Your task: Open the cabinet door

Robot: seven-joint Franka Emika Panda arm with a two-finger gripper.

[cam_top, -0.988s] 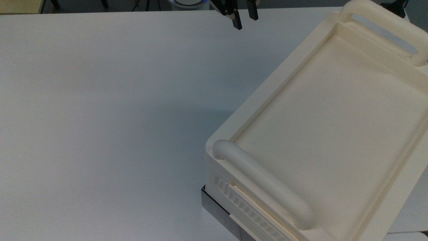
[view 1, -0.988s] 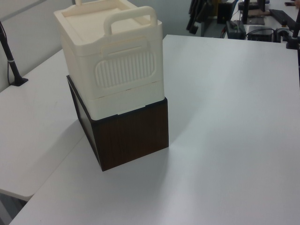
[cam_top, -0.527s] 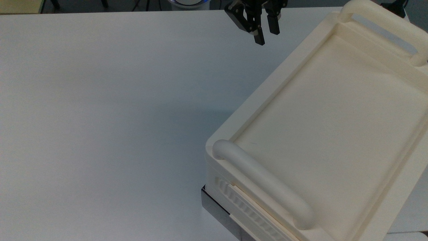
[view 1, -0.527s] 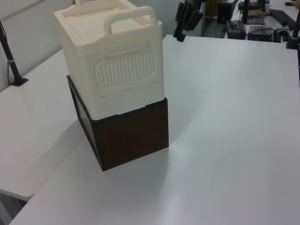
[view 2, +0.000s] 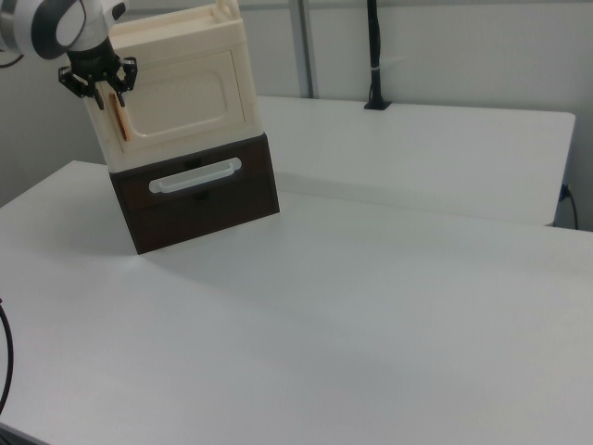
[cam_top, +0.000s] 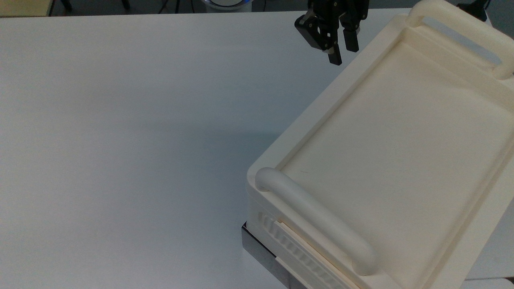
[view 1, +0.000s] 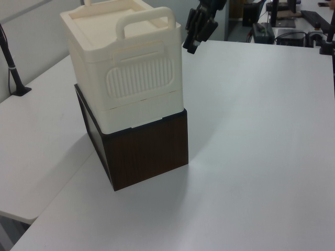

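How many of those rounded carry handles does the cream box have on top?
2. One handle runs along the top view's lower edge of the cream box; the other handle sits at the far end, near the top view's upper right corner. None seems hidden.

The flat cream plastic cabinet door (view 2: 181, 97), a rectangular panel with a copper-orange strip along the right view's left edge, sits shut and upright above a dark drawer.

Matt cream plastic cabinet (view 1: 125, 68) sits on a dark wood-grain base (view 1: 149, 151).
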